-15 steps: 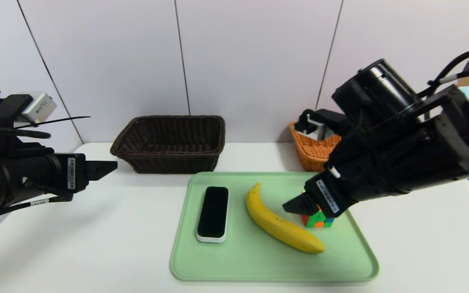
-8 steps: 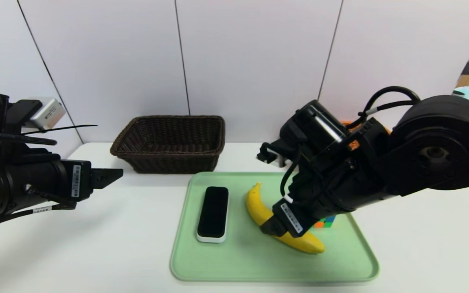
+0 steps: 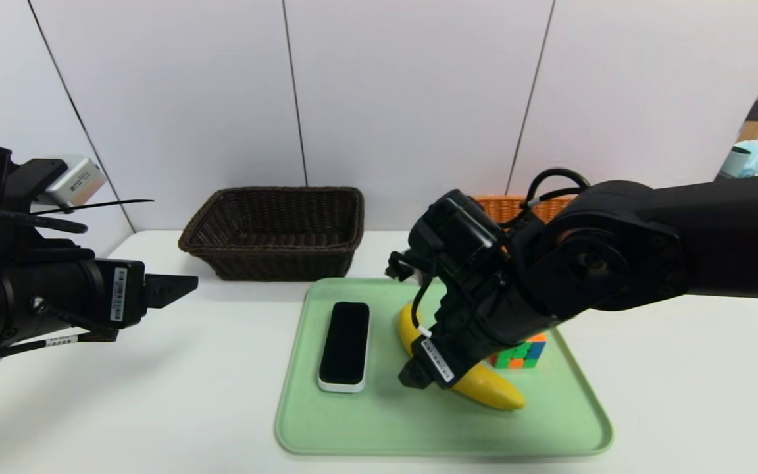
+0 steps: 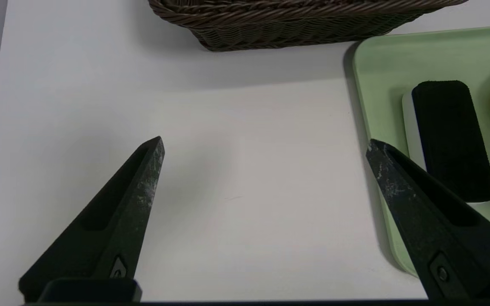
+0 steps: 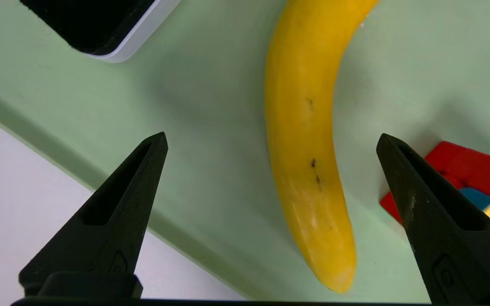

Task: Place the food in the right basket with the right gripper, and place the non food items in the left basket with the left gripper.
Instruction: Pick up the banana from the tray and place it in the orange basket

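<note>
Now that the right tool (image 3: pixel 418 376) has swung in from over the small multicoloured puzzle cube (image 3: pixel 520 351) and dropped low over the middle of the long curved yellow banana (image 3: pixel 484 388), the fruit lies between its two spread jaws — the right wrist view shows the banana (image 5: pixel 304 140) running lengthwise through the gap, nearer the cube-side jaw, with neither jaw touching it. The tool is wide open and holds nothing.

The banana rests flat on the pale green plastic tray (image 3: pixel 366 434), untouched. To its left lies the flat black oblong slab with a white base (image 3: pixel 344 345); to its right and slightly farther off sits the cube. My reading is that the reach is nearly over and the grasp comes next: a little more descent, then closing across the banana's width.

The light orange-tan wicker basket (image 3: pixel 494 207) shows only as a strip of rim behind the right arm, at the far right of the white bench (image 3: pixel 155 395) — that is where the banana must go. The dark brown wicker basket (image 3: pixel 274 230) stands behind the tray's left end. The left tool (image 3: pixel 172 289) hovers at the left over bare bench, jaws likewise wide apart and empty, apparently waiting its turn for the slab and cube.
</note>
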Controlling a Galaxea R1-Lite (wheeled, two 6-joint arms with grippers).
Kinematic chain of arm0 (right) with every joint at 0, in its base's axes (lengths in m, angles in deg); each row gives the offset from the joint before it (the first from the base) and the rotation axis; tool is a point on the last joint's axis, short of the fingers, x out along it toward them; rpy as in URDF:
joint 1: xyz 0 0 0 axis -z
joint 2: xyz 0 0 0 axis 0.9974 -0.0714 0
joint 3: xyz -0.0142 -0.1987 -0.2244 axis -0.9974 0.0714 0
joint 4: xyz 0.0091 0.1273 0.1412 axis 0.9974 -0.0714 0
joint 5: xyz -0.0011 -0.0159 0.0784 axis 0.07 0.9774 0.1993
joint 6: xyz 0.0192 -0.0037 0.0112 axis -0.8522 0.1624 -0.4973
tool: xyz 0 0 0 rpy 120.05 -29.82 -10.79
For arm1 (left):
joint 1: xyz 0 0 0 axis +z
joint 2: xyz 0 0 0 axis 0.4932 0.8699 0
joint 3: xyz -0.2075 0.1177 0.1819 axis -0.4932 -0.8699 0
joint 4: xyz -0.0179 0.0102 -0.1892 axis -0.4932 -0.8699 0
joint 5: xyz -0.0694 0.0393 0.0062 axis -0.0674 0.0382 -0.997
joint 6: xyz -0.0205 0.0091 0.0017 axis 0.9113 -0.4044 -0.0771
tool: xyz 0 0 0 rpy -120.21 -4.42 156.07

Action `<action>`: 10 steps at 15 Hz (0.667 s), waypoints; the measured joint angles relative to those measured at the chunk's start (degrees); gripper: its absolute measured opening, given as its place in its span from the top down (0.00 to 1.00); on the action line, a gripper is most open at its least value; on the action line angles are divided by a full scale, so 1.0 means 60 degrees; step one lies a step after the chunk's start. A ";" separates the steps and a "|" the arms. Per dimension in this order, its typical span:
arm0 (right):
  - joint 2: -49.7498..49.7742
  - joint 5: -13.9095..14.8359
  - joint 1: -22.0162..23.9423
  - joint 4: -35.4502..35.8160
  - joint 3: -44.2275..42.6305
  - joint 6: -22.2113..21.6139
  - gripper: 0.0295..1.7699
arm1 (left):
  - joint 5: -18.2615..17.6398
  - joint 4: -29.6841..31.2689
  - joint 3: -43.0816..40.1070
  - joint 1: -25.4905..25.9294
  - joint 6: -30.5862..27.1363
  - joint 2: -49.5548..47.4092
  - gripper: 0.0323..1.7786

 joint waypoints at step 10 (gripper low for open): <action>-0.1010 0.0059 0.0167 -0.0028 -0.0510 -0.0043 0.04 | -0.0014 -0.0002 -0.0010 -0.0008 0.0014 -0.0087 0.05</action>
